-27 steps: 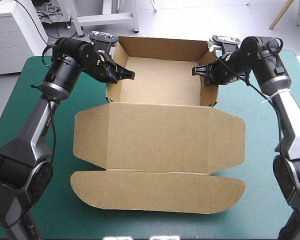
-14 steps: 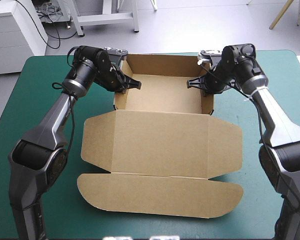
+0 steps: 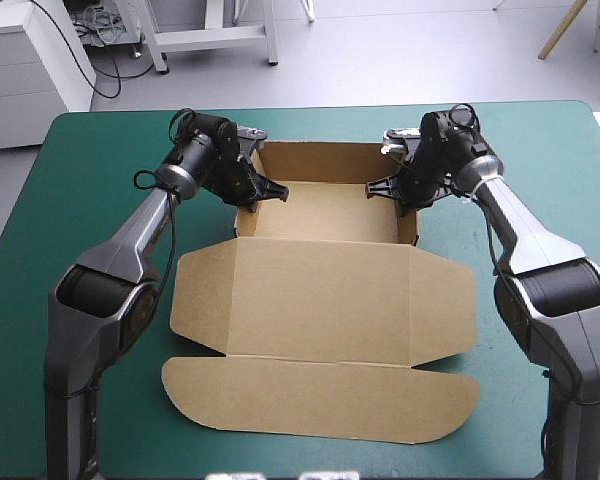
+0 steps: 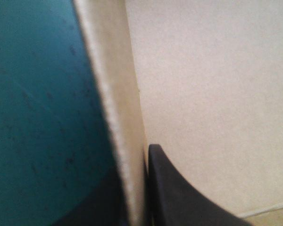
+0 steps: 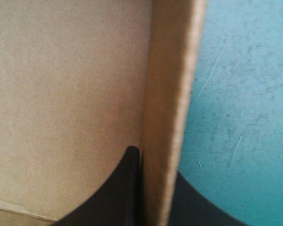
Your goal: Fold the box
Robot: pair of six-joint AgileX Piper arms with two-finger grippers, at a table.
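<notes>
- While the flat-cut brown cardboard box (image 3: 325, 300) sits mid-way across the teal-green covered surface (image 3: 70, 220) as an open tray with its lid lying flat, each arm's jaws clamp one of the tray's side walls.
- The left jaws are all but closed on the tray's left wall (image 3: 242, 208). One black finger (image 3: 273, 193) lies inside the tray and the other outside the wall.
- The right jaws pinch the right wall (image 3: 413, 215) in the same way, with the inner finger (image 3: 378, 187) pointing in over the tray floor.
- The left wrist view shows the grip close up. The wall's cut edge (image 4: 115, 117) runs straight ahead from between the jaws, and the inner finger (image 4: 179, 197) lies flat against the board. The outer finger is only a dark shape low against the teal-green cover.
- The right wrist view matches this. The wall edge (image 5: 172, 94) stands between the jaws, with the inner finger (image 5: 122, 188) touching the board and the outer finger (image 5: 193, 205) on the cover side.
- Only the high view shows what lies nearer than both jaws: the flat lid panel and its rounded front flap (image 3: 320, 395).
- Outside each pair of jaws the cover is bare out to the surface's side edges. Between the two pairs the tray floor lies open, and the tray's far wall (image 3: 325, 160) lies close beyond them.
</notes>
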